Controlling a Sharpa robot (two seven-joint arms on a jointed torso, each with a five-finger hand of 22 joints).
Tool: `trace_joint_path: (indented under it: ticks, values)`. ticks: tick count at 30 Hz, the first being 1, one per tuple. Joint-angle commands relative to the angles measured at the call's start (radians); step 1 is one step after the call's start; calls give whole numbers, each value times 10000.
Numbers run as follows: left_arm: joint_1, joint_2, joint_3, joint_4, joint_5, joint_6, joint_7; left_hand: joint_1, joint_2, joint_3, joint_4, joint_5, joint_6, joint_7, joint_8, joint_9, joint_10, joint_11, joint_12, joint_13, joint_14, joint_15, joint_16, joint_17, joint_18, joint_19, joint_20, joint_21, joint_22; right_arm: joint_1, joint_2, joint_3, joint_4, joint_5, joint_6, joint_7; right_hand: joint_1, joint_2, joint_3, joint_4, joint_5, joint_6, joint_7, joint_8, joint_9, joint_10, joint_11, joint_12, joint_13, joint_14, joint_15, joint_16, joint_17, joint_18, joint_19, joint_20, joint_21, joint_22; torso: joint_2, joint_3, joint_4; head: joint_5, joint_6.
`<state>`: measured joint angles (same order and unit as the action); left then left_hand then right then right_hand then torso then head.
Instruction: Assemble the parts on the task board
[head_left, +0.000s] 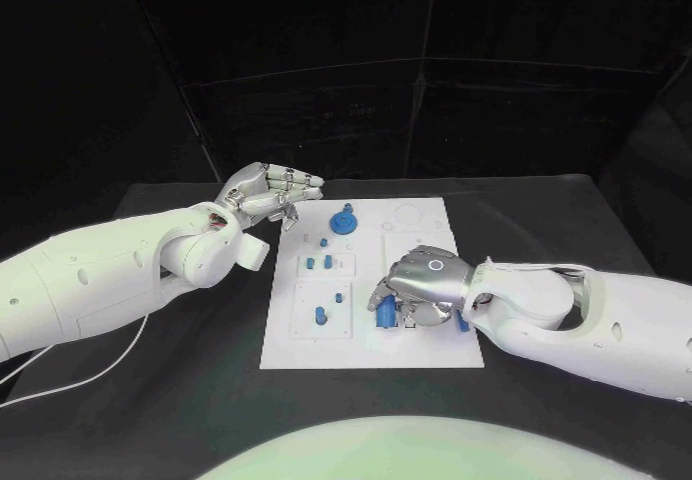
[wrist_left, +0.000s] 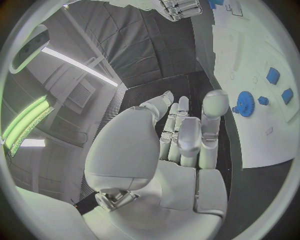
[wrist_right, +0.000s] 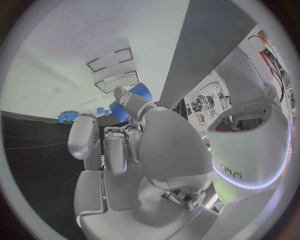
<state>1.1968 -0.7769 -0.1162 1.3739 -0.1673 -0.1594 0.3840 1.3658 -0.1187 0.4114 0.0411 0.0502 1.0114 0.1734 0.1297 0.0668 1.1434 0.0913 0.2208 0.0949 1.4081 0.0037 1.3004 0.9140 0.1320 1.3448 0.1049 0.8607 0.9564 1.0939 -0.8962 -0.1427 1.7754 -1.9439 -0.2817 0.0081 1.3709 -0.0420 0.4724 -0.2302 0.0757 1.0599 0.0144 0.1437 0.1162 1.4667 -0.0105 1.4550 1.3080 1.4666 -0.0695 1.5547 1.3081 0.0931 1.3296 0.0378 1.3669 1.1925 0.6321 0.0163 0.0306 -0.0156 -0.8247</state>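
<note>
Task board (head_left: 433, 350) flat mid-desk (head_left: 173, 420), one white plate.

Right hand (head_left: 418, 285) raised over the board's near right part, palm down. Its fingers (wrist_right: 128, 107) pinch one blue part (wrist_right: 134, 97); in the head view blue shows under the hand at (head_left: 387, 312), and a second blue bit (head_left: 462, 322) pokes out just beside the wrist side of the hand. Can't tell whether that second bit is held or just lying on the board.

Left hand (head_left: 267, 190) off the board's far left corner, raised, fingers (wrist_left: 212, 107) curled in loosely with nothing in them. Not touching the board.

Parts count, head view, excluding what the right hand covers:
- 1 blue gear (head_left: 343, 220), standing on the board's far part, just beyond the left fingers' tips; the left wrist view has it at (wrist_left: 245, 104), near but apart from the fingertips.
- 2 tiny pieces (head_left: 325, 241) just beside the gear.
- 2 short pieces (head_left: 317, 263) side by side, between the two hands.
- 1 small piece (head_left: 339, 297), left of the right fingers.
- 1 upright piece (head_left: 317, 317) near the board's near left, well apart from both hands.
</note>
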Motion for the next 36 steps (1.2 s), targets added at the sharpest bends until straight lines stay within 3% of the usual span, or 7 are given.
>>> trace_joint_path:
  ticks: [1, 12, 19, 36]
  values:
    - [10, 11, 7, 17, 45, 121, -2, -35, 100, -46, 5, 51, -41, 21, -49, -11, -5, 42, -59, 8, -57, 42, -40, -2, 132, -76, 9, -29, -10, 26, 59, 3, -99, 289, 400, 112, -97, -35, -16, 64, -65, 739, 657, 32, 11, 218, 77, 27, 1694, 993, 55, 54, 2403, -94, 59, 3, 33, -15, 3, 1, 10, 22, -7]
    - [10, 5, 6, 24, 45, 131, -22, -43, 105, -51, 14, 51, -50, 26, -53, -11, -10, 47, -61, 8, -58, 45, -39, -5, 132, -76, 11, -32, -12, 28, 348, 1, -486, 316, 601, 79, -113, -47, -29, 92, -60, 717, 661, 2, 5, 185, 86, -13, 1662, 996, 65, 61, 2417, -90, 43, 17, 19, -36, 18, 10, 10, 79, -52]
    - [10, 10, 6, 11, 45, 138, -31, -48, 108, -56, 19, 51, -59, 29, -57, -11, -15, 50, -62, 8, -57, 48, -36, 0, 131, -75, 13, -31, -10, 27, 449, -2, -573, 393, 844, 143, -115, -48, -31, 96, -57, 715, 661, -1, 5, 173, 87, -29, 1649, 998, 67, 65, 2427, -90, 44, 18, 20, -32, 7, 13, -31, 107, -91]
    - [10, 38, 3, -20, 45, 152, -50, -50, 108, -61, 21, 51, -67, 31, -61, -12, -20, 53, -64, 9, -60, 50, -38, -7, 131, -77, 15, -36, -13, 26, 524, -4, -741, 455, 1296, 175, -69, -99, -37, 128, -29, 551, 667, -167, -34, 50, 50, -167, 1540, 990, 61, 48, 2391, -73, -18, 45, -30, -93, 2, 10, -9, 88, -117]
